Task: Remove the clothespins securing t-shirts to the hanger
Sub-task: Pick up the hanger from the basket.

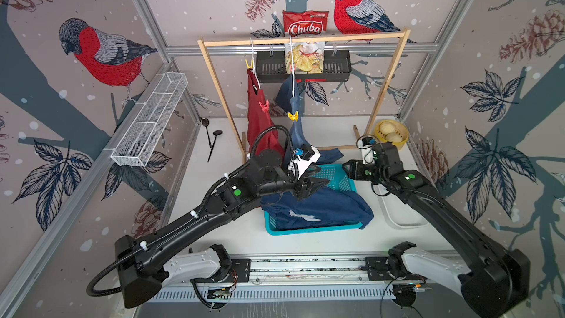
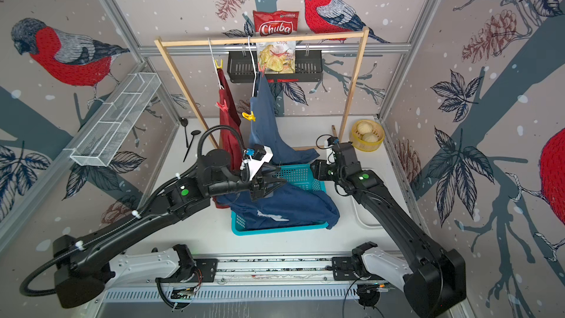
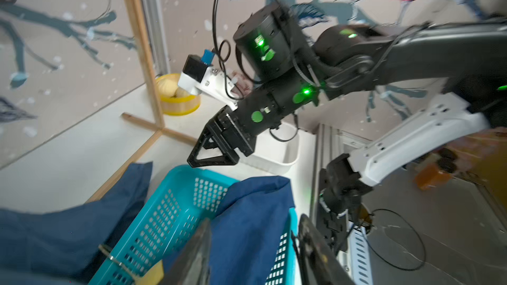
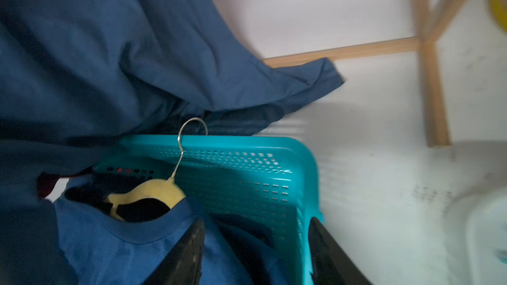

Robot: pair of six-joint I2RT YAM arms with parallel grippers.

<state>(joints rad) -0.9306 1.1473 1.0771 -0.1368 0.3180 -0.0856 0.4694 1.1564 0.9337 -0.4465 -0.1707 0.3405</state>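
On the wooden rack a dark red t-shirt (image 1: 260, 123) hangs with a yellow clothespin (image 1: 249, 64) and a red clothespin (image 1: 264, 106) on it. Beside it a blue t-shirt (image 1: 298, 136) carries a yellow clothespin (image 1: 292, 116) and a reddish clothespin (image 2: 262, 68). A navy t-shirt (image 1: 318, 209) with a white print lies in the teal basket (image 1: 336, 175), on a yellow hanger (image 4: 148, 193). My left gripper (image 1: 318, 183) (image 3: 252, 253) hovers open over that shirt, blue cloth below its fingers. My right gripper (image 1: 346, 168) (image 4: 255, 250) stands open above the basket's far right corner.
A white tub (image 1: 403, 212) sits right of the basket, under the right arm. A yellow bowl of buns (image 1: 391, 134) stands at the back right by the rack's foot (image 1: 356, 133). Black spoons (image 1: 211, 139) lie back left. A wire shelf (image 1: 149, 120) hangs on the left wall.
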